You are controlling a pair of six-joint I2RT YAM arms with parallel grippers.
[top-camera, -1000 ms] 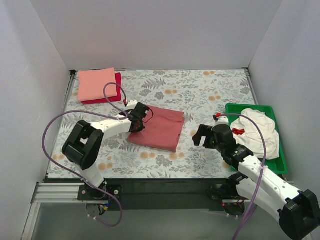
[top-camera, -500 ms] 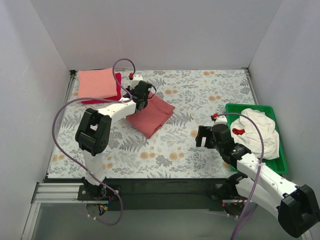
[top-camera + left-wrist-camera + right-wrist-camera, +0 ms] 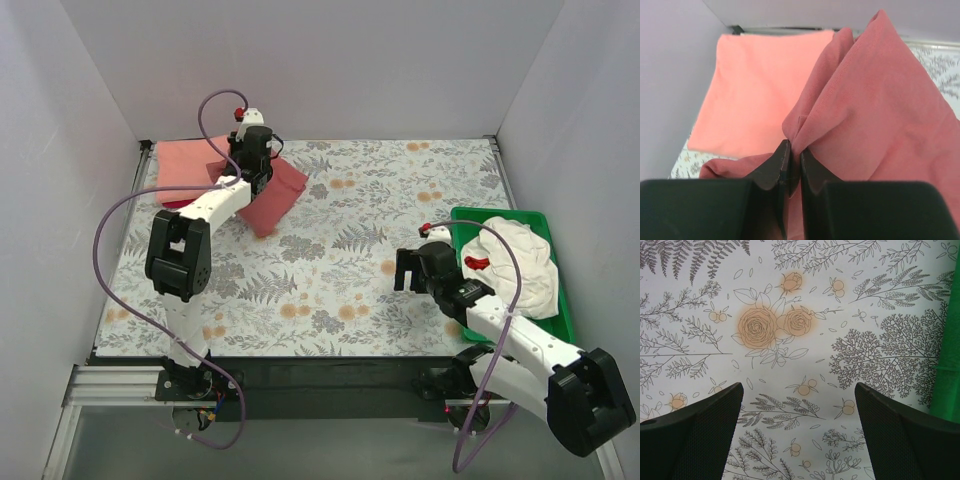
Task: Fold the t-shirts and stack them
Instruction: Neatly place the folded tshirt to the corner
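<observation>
left gripper [image 3: 791, 160] clamped on a fold of red shirt [image 3: 880, 110], held at far left. pink shirt [image 3: 760, 85] lies flat just left of the grip; red cloth trails right and near. left arm nearer. right gripper [image 3: 797, 432] spread wide, empty, by tray [image 3: 490, 211]

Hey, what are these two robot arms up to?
The left gripper is pinching a brick-red shirt, holding it up next to the folded pink shirt in the far left corner. The right gripper hangs open over the table, beside a green tray holding a crumpled white shirt.
</observation>
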